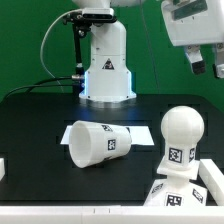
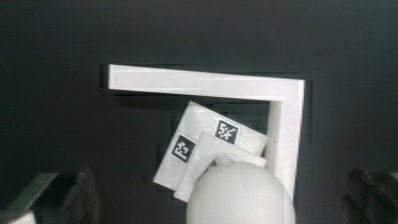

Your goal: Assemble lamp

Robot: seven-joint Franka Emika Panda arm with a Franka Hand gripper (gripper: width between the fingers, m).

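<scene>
The white tapered shade (image 1: 95,142) lies on its side in the middle of the black table, tags showing. The ball-headed bulb (image 1: 182,132) stands upright on the square stepped base (image 1: 163,190) at the exterior view's lower right. My gripper (image 1: 207,62) hangs high above them at the upper right, open and empty. In the wrist view I look down on the bulb's round head (image 2: 240,195) and the tagged base (image 2: 210,145) under it. My gripper (image 2: 210,200) has its dark fingers (image 2: 45,195) far apart at either side, well above the bulb.
The white robot pedestal (image 1: 106,65) with a triangle logo stands at the back centre. A white L-shaped rail (image 2: 214,78) borders the base on two sides. A small white piece (image 1: 3,168) sits at the exterior view's left edge.
</scene>
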